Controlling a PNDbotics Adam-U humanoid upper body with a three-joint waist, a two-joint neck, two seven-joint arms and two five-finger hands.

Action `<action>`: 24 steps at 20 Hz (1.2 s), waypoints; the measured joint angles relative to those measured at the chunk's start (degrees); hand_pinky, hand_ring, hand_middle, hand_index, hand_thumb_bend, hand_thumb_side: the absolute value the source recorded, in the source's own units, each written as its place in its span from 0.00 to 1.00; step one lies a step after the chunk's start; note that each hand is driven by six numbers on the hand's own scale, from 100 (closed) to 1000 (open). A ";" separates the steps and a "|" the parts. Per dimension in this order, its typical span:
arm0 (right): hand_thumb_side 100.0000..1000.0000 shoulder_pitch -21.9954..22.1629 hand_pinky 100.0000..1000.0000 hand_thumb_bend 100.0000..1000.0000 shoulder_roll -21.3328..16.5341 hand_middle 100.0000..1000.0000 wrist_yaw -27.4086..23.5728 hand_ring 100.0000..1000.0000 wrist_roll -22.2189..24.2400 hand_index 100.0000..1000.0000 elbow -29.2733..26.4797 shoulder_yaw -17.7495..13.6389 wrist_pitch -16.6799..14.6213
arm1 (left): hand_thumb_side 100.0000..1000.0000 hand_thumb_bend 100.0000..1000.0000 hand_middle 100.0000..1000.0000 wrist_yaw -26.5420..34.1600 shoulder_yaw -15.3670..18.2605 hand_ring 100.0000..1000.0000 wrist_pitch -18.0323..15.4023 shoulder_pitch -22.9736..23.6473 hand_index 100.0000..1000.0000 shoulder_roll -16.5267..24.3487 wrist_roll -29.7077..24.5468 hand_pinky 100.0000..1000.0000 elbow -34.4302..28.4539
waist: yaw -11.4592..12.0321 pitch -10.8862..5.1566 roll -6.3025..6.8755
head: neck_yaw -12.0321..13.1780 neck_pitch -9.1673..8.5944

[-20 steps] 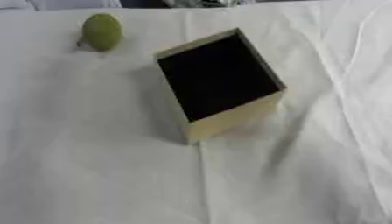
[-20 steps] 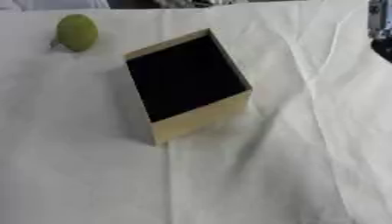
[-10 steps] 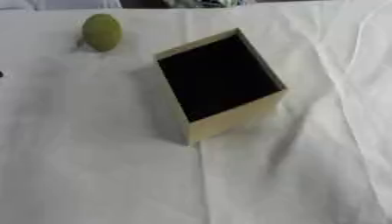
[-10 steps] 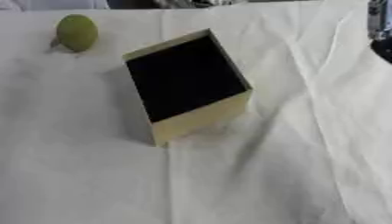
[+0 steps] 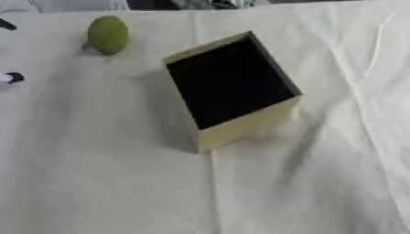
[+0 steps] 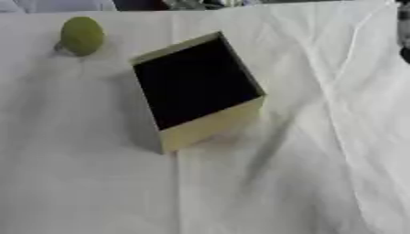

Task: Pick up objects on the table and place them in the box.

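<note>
A white cloth (image 5: 240, 192) covers the whole table, creased in long folds, with a raised ridge running down the right side and softer wrinkles spreading out below the box. Along the far edge a thin strip of the room shows: something pale at the left corner and dark, mottled shapes further along, too blurred to name. The box (image 5: 240, 132), pale yellow outside and black inside, sits open-topped and turned askew near the middle of the cloth, its lighter front wall facing down and to the right; nothing can be seen inside it. A green, rounded object (image 5: 108, 34), perhaps a fruit, lies on the cloth apart from the box, beyond its far left corner. The left hand (image 5: 9, 78) barely enters at the left edge as a small dark tip with a pale end, with another dark sliver above it; whether its fingers are spread or curled cannot be told. From that hand the green object is up and to the right, near, and the box further right. A dark blurred shape at the right edge of the right eye view may be the right hand (image 6: 404, 32); its state cannot be told.
</note>
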 measured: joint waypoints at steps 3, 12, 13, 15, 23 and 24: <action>0.34 -0.19 0.85 0.00 0.19 0.62 -0.20 0.86 0.13 0.74 0.00 0.04 0.10 | 0.00 0.57 0.84 -0.07 0.02 0.97 0.10 -0.64 0.88 -0.53 0.14 0.85 -0.35 | -0.69 0.24 0.45 | 0.52 -0.03; 0.35 -1.20 0.85 0.00 0.48 0.62 -0.73 0.87 0.73 0.74 0.00 0.08 0.17 | 0.00 0.57 0.82 0.83 0.70 0.95 0.24 -1.41 0.84 -1.30 2.87 0.83 -1.31 | -4.05 1.20 2.32 | 2.82 -0.71; 0.36 -1.41 0.85 0.00 0.49 0.62 -0.87 0.87 0.82 0.74 0.00 0.09 0.19 | 0.00 0.57 0.82 1.00 0.75 0.95 0.23 -1.41 0.84 -1.31 3.61 0.83 -1.51 | -4.54 1.33 2.57 | 3.05 -0.82; 0.36 -1.60 0.85 0.00 0.52 0.62 -0.98 0.87 1.01 0.74 0.00 0.12 0.21 | 0.00 0.58 0.82 1.23 0.93 0.96 0.27 -1.42 0.84 -1.32 5.12 0.83 -1.57 | -5.37 1.47 3.17 | 3.50 -1.07; 0.37 -2.32 0.85 0.00 0.53 0.61 -1.25 0.88 1.74 0.74 0.00 0.41 0.17 | 0.16 0.67 0.84 3.83 1.03 0.99 0.84 -2.18 0.86 -1.32 7.35 0.83 -1.57 | -7.23 2.95 4.09 | 4.74 -1.31; 0.37 -2.47 0.85 0.00 0.53 0.61 -1.26 0.88 1.85 0.74 0.00 0.42 0.12 | 0.17 0.67 0.84 4.31 1.04 0.99 1.00 -2.30 0.86 -1.32 7.35 0.83 -1.57 | -7.29 3.14 4.09 | 4.86 -1.31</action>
